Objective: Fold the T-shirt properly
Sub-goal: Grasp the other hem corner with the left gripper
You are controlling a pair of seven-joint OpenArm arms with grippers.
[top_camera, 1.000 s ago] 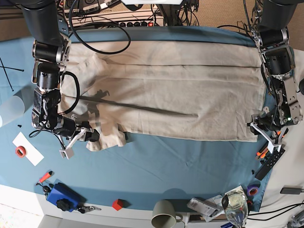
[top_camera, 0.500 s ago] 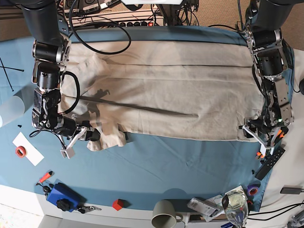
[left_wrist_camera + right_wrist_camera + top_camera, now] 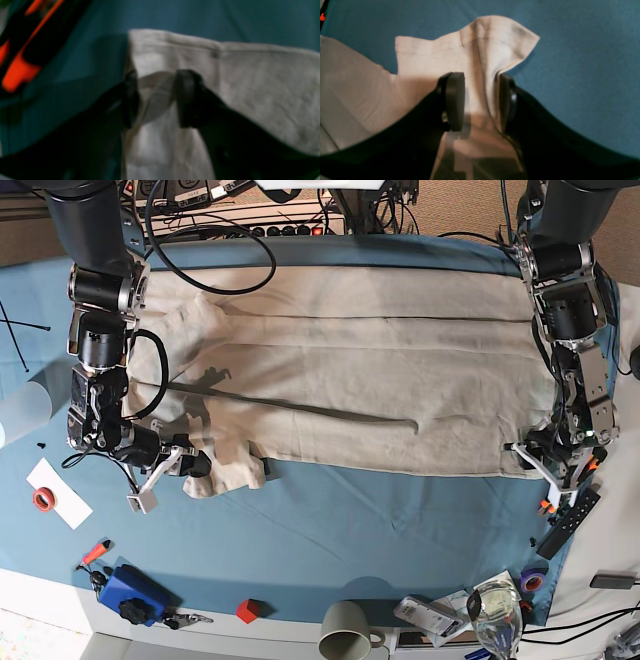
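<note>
T-shirt [image 3: 350,370]: spread lengthwise left-to-right on tabletop [image 3: 330,530] | right gripper [image 3: 480,100]: jaws spread, straddling lower-left sleeve fold | left gripper [image 3: 156,98]: jaws spread, straddling lower-right hem corner

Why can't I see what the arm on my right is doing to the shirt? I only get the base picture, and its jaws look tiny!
Observer: Its wrist camera shows the left jaws set astride a hemmed corner of the shirt, with a hump of cloth between them.
Operator: Are they squeezing it?
Observer: That picture is blurry. The jaws stand apart, but I cannot tell whether they pinch the hump.
Operator: What about the other arm?
Observer: The right jaws stand apart around a raised ridge of shirt, and one pad is clear of it.
</note>
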